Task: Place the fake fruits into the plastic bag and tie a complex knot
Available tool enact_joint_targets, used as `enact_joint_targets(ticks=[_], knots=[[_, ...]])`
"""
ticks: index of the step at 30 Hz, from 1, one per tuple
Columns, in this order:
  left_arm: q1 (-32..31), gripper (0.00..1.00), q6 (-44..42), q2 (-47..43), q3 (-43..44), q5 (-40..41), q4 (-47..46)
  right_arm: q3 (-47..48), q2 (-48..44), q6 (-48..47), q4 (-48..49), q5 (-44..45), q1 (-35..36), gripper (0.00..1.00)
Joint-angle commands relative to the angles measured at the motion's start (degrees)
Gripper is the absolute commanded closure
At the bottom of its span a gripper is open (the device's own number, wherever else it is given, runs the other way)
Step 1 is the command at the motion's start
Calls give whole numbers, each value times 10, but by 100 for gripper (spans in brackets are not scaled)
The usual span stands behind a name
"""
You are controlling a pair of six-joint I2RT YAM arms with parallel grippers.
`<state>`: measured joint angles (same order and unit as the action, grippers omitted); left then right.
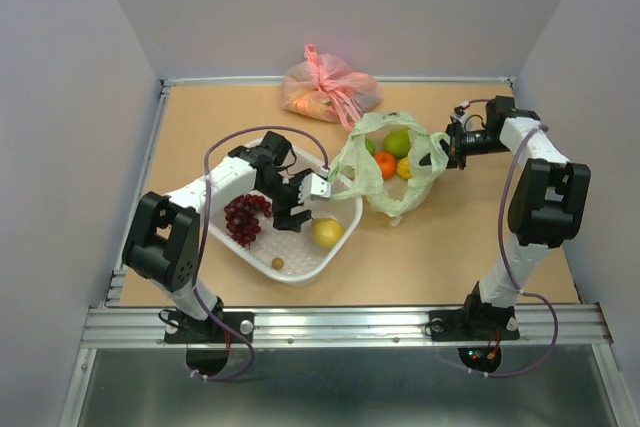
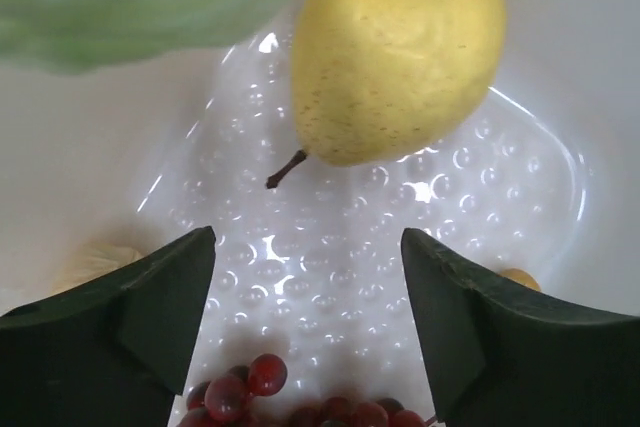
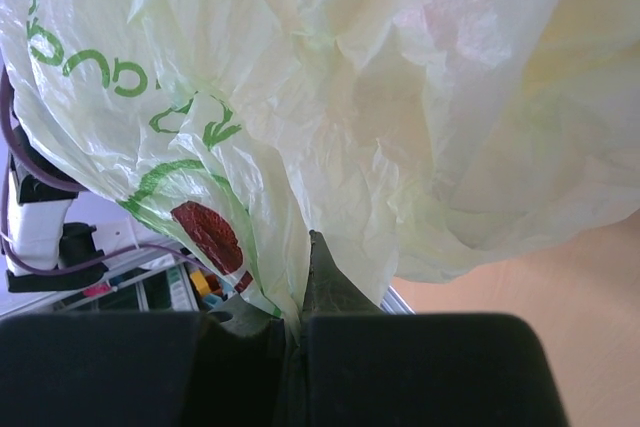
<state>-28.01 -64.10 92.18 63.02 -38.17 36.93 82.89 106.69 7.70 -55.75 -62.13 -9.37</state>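
The pale green plastic bag (image 1: 392, 190) lies open right of the white basket (image 1: 340, 247), holding a green pear (image 1: 398, 141), an orange (image 1: 386, 164) and other fruits. My right gripper (image 1: 447, 151) is shut on the bag's right handle; in the right wrist view the plastic (image 3: 380, 97) is pinched between the closed jaws (image 3: 300, 292). My left gripper (image 1: 302, 205) is open and empty inside the basket, between the dark red grapes (image 1: 246, 217) and the yellow pear (image 1: 326, 233). In the left wrist view the pear (image 2: 395, 47) lies ahead of the open gripper (image 2: 308, 247), with the grapes (image 2: 300, 402) below.
A pink tied bag (image 1: 330, 87) sits at the back of the table. A small brown fruit (image 1: 278, 263) lies in the basket's near corner. The bag's left rim (image 1: 345, 162) hangs over the basket's far right corner. Grey walls enclose the table.
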Motion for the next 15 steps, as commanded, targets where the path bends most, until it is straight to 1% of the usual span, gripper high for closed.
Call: enact_joint_targets(ticks=[1,4,8,9,11,15], knots=[[-1,1,-50,-60,1,-61,46,42,11,-8,-9,-9,-4,100],[-8,1,-25,-78,-8,-64,-2,44,12,-7,-9,-10,-4,99],[-19,1,-10,-71,-4,-86,-35,46,15,-6,-8,-11,-4,99],[-31,1,-25,-61,-4,-83,-41,48,18,-5,-8,-9,-4,100],[-56,1,-29,-53,-8,-77,-64,50,19,-5,-8,-9,-4,100],[-96,1,-6,-34,-24,-67,-138,53,24,-4,-8,-11,-4,100]])
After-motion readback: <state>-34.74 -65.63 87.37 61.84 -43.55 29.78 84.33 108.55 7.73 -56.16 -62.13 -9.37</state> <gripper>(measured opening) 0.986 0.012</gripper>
